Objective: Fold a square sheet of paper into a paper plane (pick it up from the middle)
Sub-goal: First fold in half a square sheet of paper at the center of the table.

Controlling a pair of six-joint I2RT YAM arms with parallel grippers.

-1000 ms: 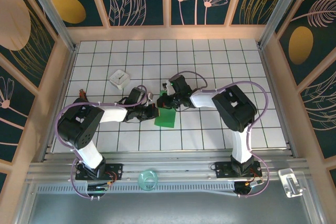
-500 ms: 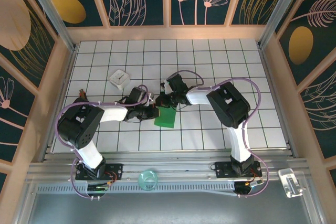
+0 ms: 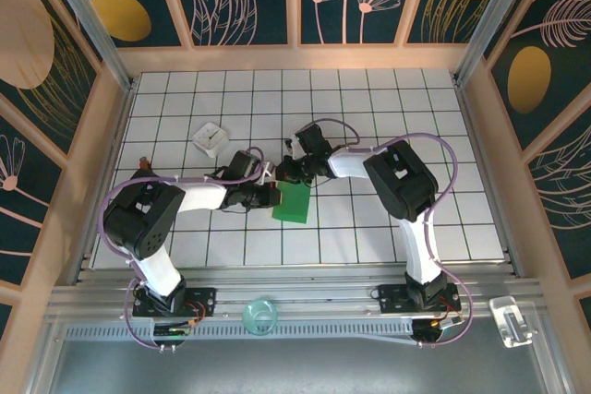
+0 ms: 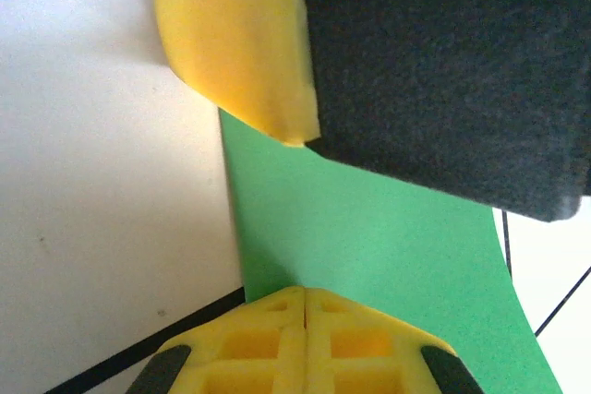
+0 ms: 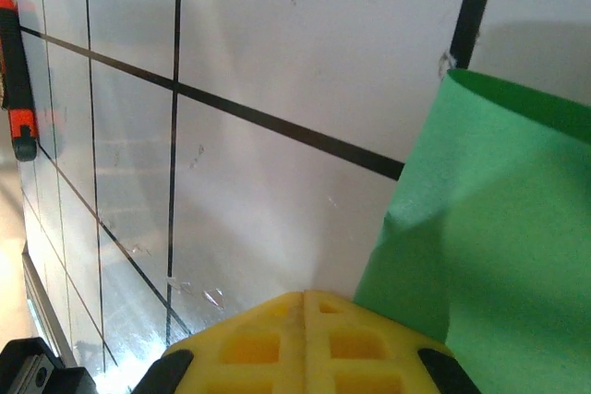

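My left claw (image 3: 269, 197) was pressed together, its tip on the edge of the folded square sheet of paper (image 3: 296, 204) just ahead, pinning it, I judged. My right claw (image 3: 289, 173) was likewise pressed together, the sheet beside its tip, probably for creasing.

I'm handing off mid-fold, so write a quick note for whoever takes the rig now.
Left gripper: shut, tip at the left edge of the green paper.
Right gripper: shut, tip at the paper's far edge.
Whether either pinches it is unclear.
Paper: mid-table, a small folded piece, one edge curling up.
Done: early folds, it seems.
Left: nose and wing folds; no pointed shape yet.
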